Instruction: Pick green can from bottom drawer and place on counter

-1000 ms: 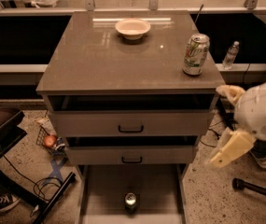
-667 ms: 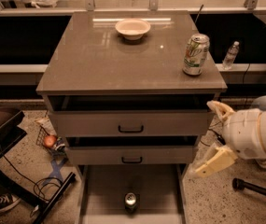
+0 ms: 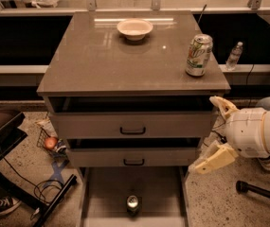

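Note:
The green can (image 3: pixel 133 205) stands upright on the floor of the open bottom drawer (image 3: pixel 107 189), near its front middle, with its silver top showing. The counter (image 3: pixel 101 56) is the glossy grey-brown top of the cabinet. My gripper (image 3: pixel 203 134) is at the right side of the cabinet, level with the two upper drawers. It is open and empty, with one cream finger (image 3: pixel 221 106) up and the other lower down. It is above and to the right of the green can, well apart from it.
A white bowl (image 3: pixel 134 28) and a larger pale silver-and-green soda can (image 3: pixel 199 55) stand on the counter. A water bottle (image 3: pixel 234 56) stands on the ledge behind. The two upper drawers (image 3: pixel 132 126) are pulled out slightly. Cables, a basket (image 3: pixel 50 143) and a dark stand crowd the floor at the left.
My gripper has moved left and slightly down, from out at the right to close beside the cabinet's right edge. The green can and the drawers have not moved.

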`<state>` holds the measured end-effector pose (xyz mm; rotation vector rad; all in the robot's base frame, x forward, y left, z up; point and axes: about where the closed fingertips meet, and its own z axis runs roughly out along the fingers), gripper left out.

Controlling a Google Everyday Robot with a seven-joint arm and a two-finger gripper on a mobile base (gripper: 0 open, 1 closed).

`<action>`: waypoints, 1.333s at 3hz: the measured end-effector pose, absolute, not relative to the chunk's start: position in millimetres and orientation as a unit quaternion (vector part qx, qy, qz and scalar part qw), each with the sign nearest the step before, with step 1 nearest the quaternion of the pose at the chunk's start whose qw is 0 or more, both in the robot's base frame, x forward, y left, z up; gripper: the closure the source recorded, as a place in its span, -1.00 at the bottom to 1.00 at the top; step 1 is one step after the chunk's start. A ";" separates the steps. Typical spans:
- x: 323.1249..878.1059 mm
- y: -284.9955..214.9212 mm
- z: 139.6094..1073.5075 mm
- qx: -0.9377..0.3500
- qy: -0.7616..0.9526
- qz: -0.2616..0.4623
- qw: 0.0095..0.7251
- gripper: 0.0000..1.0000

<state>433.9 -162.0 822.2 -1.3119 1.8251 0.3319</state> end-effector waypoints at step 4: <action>441.0 -139.5 640.1 -0.498 0.668 0.210 0.511 -1.00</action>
